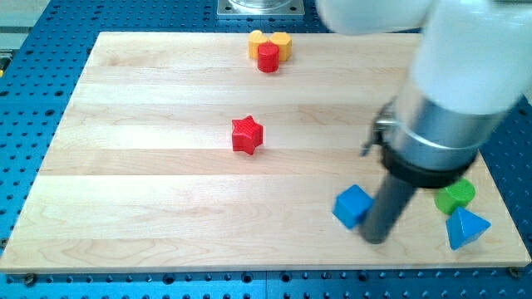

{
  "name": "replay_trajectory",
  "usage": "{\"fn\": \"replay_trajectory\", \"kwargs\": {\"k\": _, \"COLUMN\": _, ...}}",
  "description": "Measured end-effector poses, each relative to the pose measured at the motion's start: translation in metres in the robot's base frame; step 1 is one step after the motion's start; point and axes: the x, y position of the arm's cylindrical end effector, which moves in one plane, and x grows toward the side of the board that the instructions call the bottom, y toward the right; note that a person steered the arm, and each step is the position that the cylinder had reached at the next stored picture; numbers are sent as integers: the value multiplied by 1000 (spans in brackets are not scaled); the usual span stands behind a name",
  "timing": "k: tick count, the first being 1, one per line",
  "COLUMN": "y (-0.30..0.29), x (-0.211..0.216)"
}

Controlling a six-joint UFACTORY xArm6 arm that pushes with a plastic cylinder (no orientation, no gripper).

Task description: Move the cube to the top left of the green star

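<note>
blue cube (352, 206), corner-on, touches my tip (375, 239) at its right; no hand shows.

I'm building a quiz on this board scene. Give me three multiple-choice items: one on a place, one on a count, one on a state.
1. Where is my tip?
A. just right of the blue cube
B. beside the red star
C. at the view's top

2. How many blue blocks show?
A. one
B. two
C. three

3. The red cylinder is:
A. alone
B. against the yellow blocks
C. on the star

Key: 1 A, tip beside cube; 2 B, cube plus blue pyramid-like block; 3 B, they cluster touching.
</note>
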Motion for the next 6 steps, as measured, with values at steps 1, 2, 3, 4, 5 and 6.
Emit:
{"fn": "replay_trajectory", "kwargs": {"k": 1, "y": -7, "x": -56}}
{"fn": "replay_trajectory", "kwargs": {"k": 2, "y": -9, "x": 8}}
{"fn": "replay_trajectory", "kwargs": {"k": 3, "y": -56, "x": -13}}
{"fn": "replay_trajectory", "kwargs": {"k": 4, "y": -56, "x": -63}}
{"fn": "replay_trajectory", "kwargs": {"k": 5, "y": -58, "x": -114}}
{"fn": "replay_trajectory", "kwargs": {"k": 6, "y": -40, "x": -119}}
